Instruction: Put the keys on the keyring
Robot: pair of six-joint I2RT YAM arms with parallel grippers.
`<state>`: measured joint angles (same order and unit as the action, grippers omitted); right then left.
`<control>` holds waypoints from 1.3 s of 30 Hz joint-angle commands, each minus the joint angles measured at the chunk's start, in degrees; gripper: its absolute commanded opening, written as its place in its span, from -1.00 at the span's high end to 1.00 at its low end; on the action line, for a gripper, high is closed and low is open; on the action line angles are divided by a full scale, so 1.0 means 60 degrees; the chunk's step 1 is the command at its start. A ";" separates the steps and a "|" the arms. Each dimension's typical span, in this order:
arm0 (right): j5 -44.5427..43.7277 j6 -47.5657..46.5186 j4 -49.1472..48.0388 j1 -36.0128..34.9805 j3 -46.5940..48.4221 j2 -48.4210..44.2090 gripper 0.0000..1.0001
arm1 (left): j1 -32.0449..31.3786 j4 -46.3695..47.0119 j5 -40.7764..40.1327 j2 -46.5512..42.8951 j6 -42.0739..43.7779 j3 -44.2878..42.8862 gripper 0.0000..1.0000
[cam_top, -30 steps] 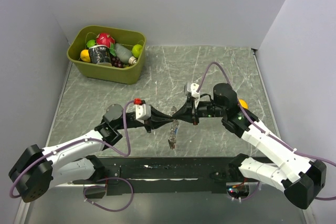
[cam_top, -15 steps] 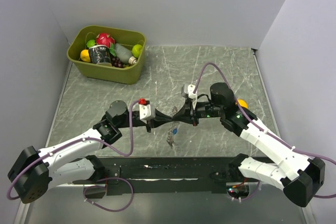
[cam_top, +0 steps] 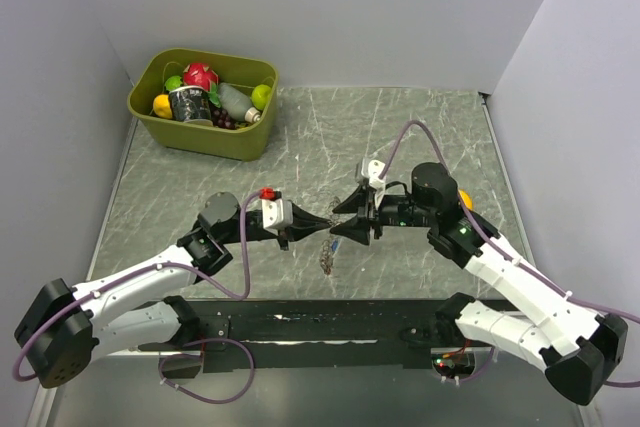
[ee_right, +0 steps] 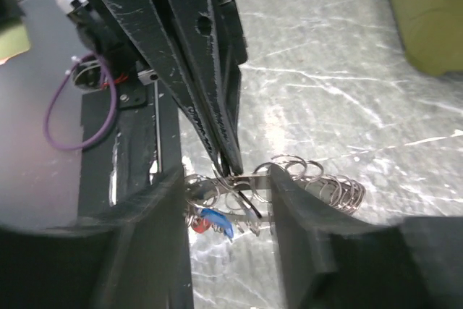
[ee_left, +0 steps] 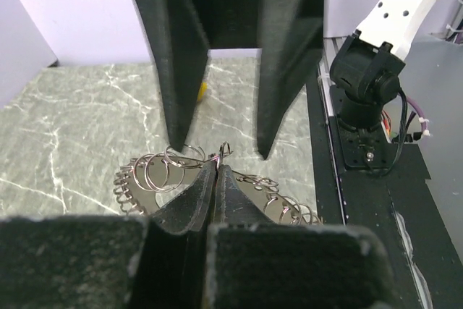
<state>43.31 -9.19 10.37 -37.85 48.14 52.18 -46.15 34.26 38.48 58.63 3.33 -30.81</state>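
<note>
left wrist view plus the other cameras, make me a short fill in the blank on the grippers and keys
The left gripper is ____ on a thin silver wire keyring. The right gripper has its jaws ____, flanking that tip. Next to a tiny red-headed metal key sits a second tiny metal key, its plastic head ____.
Missing words: shut, open, blue.

Shiny metal keyrings between matt black plastic jaws; beneath the jaws, a blue plastic key head and smooth marbled table.
</note>
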 commanded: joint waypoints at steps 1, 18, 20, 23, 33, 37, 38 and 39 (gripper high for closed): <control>-0.0568 0.0228 -0.0790 -0.0021 -0.0259 -0.0479 -0.26 | -0.0057 0.1072 0.0003 -0.0367 -0.0160 0.0066 0.98; -0.1183 0.0594 -0.1260 -0.0021 -0.0641 -0.1505 -0.98 | -0.0057 0.1321 -0.0290 -0.0777 -0.0233 0.0403 0.98; -0.1212 0.0594 -0.1201 -0.0020 -0.0640 -0.1534 -0.99 | -0.0057 0.1350 -0.0290 -0.0778 -0.0263 0.0418 0.98; -0.1256 0.0638 -0.1435 -0.0006 -0.0801 -0.1578 -0.99 | -0.0057 0.1277 -0.0319 -0.0763 -0.0204 0.0418 0.98; -0.1622 0.0711 -0.1261 -0.0020 -0.0875 -0.1666 -0.99 | -0.0057 0.1541 -0.0729 -0.0238 -0.0350 0.0242 0.98; -0.1944 0.0697 -0.1450 -0.0021 -0.1211 -0.1973 -0.99 | -0.0057 0.1876 -0.0832 0.0378 -0.0482 0.0081 0.98; -0.2119 0.0697 -0.1392 -0.0021 -0.1212 -0.2003 -0.99 | -0.0057 0.2110 -0.0803 0.0510 -0.0903 0.0008 0.98; -0.2150 0.0697 -0.1348 -0.0021 -0.1197 -0.2032 -0.99 | -0.0057 0.2243 -0.0730 0.0816 -0.0965 -0.0036 0.98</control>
<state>33.34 -5.39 4.21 -37.85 41.32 41.74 -46.24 39.88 34.52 60.18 1.02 -27.94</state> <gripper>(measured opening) 0.994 0.030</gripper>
